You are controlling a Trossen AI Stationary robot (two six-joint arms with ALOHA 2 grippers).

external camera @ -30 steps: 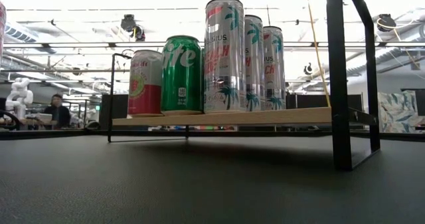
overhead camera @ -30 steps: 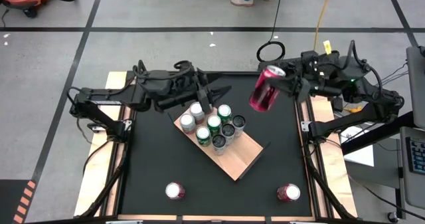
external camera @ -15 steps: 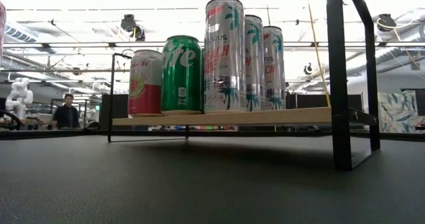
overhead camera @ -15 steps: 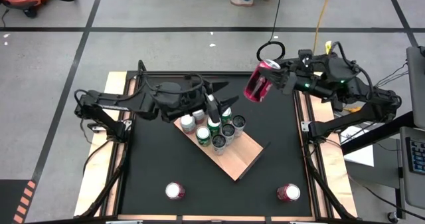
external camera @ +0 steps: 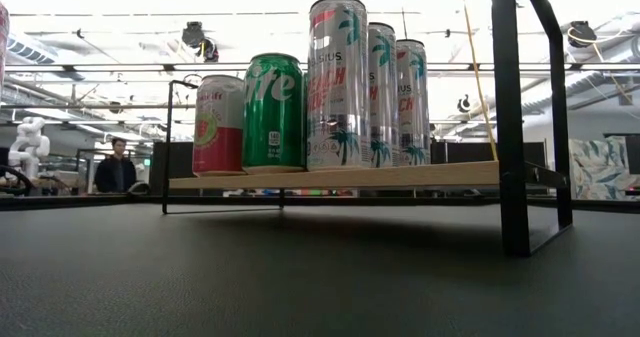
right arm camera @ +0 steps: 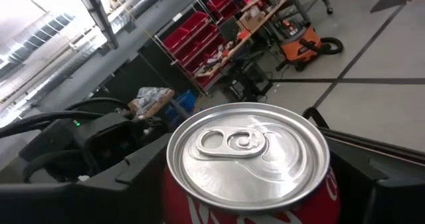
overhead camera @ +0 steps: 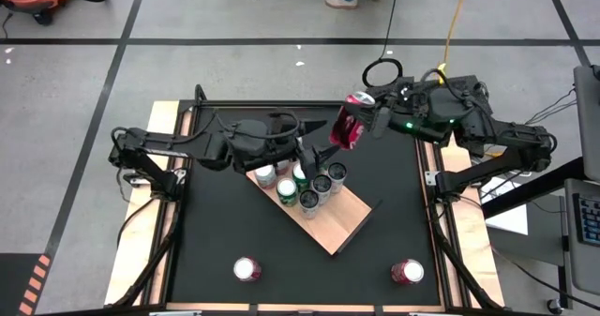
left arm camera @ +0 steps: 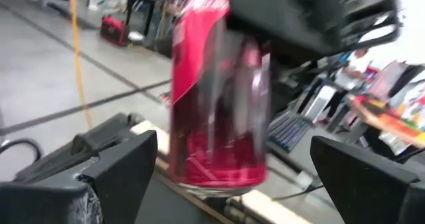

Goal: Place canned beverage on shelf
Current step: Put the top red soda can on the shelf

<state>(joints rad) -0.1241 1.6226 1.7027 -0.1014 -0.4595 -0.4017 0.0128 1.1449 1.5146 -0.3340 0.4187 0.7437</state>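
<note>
Above the table's far edge, the right gripper (overhead camera: 367, 127) grasps a red aluminium drink can (overhead camera: 349, 128), tilted. The left gripper (overhead camera: 323, 154), jaws spread, faces it — a handover, apparently. Next: close squarely on the can, then carry it to the light-tan wooden shelf board (overhead camera: 336, 224).

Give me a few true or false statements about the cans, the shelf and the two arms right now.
1. The right gripper holds a red can in the air. True.
2. The left gripper is shut on a can. False: its jaws stand open with the red can between them, not clamped.
3. Two cans stand on the black table off the shelf, near the front edge. True.
4. The shelf is bare. False: several cans stand grouped at one end of it.
5. The green can lies on its side. False: it stands upright on the shelf.
</note>
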